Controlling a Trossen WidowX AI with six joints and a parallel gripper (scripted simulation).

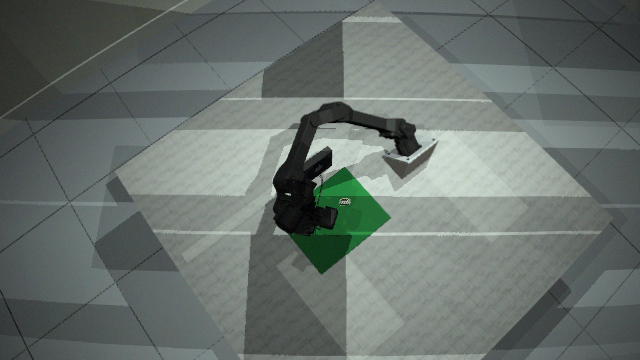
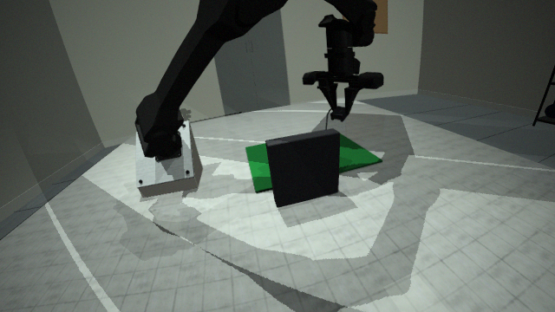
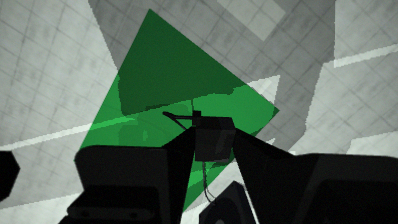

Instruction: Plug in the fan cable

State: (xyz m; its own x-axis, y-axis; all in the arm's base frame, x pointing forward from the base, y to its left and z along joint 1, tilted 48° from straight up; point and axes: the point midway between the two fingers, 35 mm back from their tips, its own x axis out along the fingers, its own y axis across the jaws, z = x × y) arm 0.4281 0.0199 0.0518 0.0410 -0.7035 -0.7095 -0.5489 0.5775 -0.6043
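in my side view, the white base block point(image 2: 166, 166) sits at about 9 o'clock on the floor, and my black arm point(image 2: 191, 65) climbs up from it. near the middle stands the black fan point(image 2: 303, 166), a flat dark box on its edge. it stands at the near edge of the green board point(image 2: 360, 156), which lies flat behind it. above the fan, at about 12 o'clock, my gripper point(image 2: 339, 113) points straight down. its two fingers are pinching the small dark plug point(image 2: 338, 114). the plug hangs in the air, above the board and not touching it. a thin black cable point(image 2: 326, 121) runs from the plug down toward the top of the fan.

in my top view, the gripper end of the arm hangs over the 9 o'clock corner of the board point(image 1: 360, 220). the small white header point(image 1: 345, 201) sits on the board just to the 3 o'clock side of the arm. it is bare, with no plug on it.

in my wrist view, the two dark fingers squeeze the plug point(image 3: 214, 139) from both sides, near the middle of the picture. the cable point(image 3: 177, 116) sticks out from the top of the plug toward 9 o'clock. the board point(image 3: 175, 75) fills the space behind it. i cannot see the header here.
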